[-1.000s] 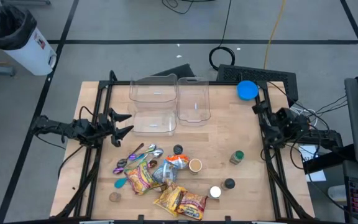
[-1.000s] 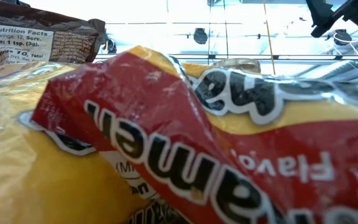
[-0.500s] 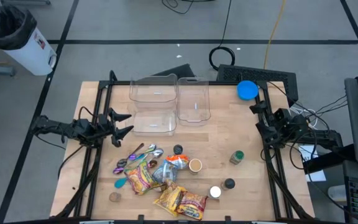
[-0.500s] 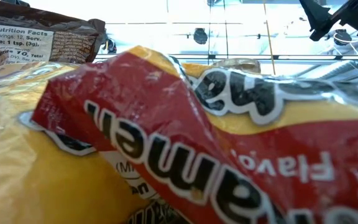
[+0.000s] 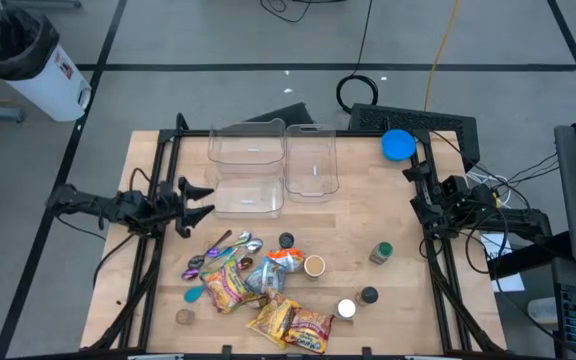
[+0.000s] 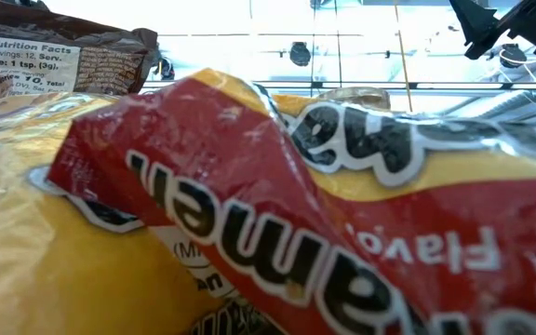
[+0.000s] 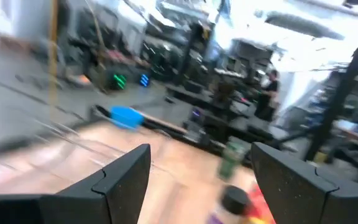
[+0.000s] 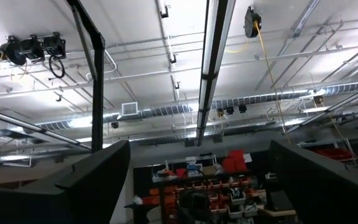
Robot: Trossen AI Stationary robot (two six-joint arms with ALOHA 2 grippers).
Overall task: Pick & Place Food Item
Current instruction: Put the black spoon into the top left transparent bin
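Left gripper (image 5: 194,200) hovers at the table's (image 5: 388,300) left edge, fingers spread wide and empty; the snack bags (image 5: 258,300) lie ahead and to its side, well apart. Right gripper (image 5: 415,192), fingers wide, waits at the right edge.

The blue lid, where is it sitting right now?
In the high view the blue lid lies at the table's far right corner, right of the clear bins and just beyond the right gripper.
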